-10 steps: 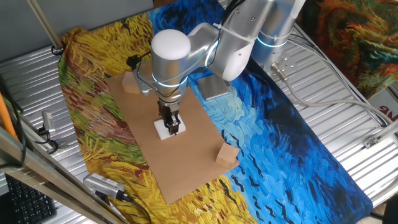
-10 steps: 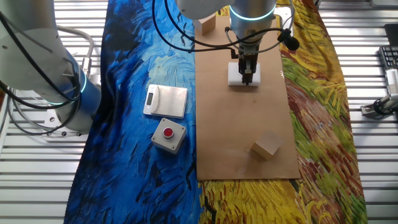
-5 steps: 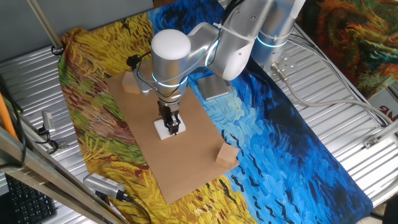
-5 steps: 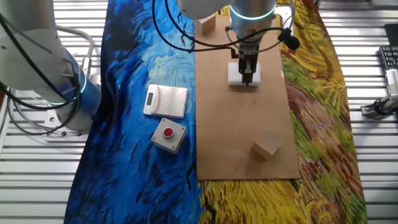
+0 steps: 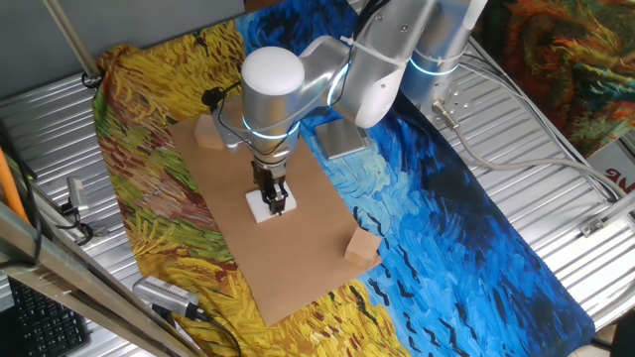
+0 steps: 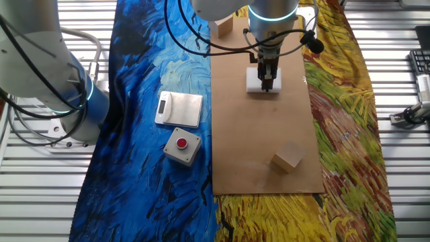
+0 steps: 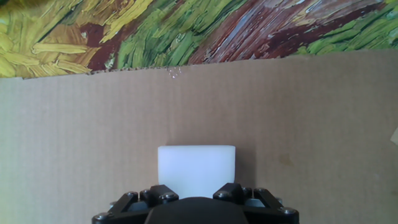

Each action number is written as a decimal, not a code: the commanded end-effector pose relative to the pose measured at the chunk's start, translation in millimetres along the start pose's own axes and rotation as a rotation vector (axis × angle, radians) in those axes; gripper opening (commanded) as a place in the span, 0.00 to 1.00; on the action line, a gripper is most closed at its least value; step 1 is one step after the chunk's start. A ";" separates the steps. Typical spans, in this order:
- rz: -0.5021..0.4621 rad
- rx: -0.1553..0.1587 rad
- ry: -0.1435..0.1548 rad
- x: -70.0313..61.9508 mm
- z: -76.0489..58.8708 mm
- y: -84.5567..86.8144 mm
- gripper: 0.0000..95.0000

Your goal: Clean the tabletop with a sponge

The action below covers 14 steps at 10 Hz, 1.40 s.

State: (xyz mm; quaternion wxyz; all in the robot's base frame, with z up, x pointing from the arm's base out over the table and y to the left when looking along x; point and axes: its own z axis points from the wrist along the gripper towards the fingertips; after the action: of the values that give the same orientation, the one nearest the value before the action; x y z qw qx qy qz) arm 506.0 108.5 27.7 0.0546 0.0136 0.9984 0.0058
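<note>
The painted cloth covers most of the table, and the tabletop — the long brown board — lies on it lengthwise. One wooden cube sits near one end of the board, another at the other end, so the wiping lane between them is limited. Off the board, on the blue part of the cloth, lie a grey plate and a box with a red button.

The sponge rests flat on the board, closer to the far cube, with the gripper straight above it. The fingers seem to be open just over the sponge, though the hand view hides any actual contact, so I cannot tell for sure.

To wipe well, I would keep even downward pressure, hold the sponge flat — not tipped on an edge — and sweep along the board's length, stopping short of the cubes.
</note>
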 end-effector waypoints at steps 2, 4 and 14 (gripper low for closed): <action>-0.002 0.001 0.001 0.1 -0.3 0.0 0.60; 0.000 0.001 0.001 0.1 -0.3 0.0 0.60; -0.006 -0.003 0.006 0.1 -0.3 0.0 1.00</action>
State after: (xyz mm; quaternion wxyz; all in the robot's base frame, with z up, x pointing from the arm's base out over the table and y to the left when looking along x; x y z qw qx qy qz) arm 506.1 108.9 28.5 0.0508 0.0109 0.9986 0.0082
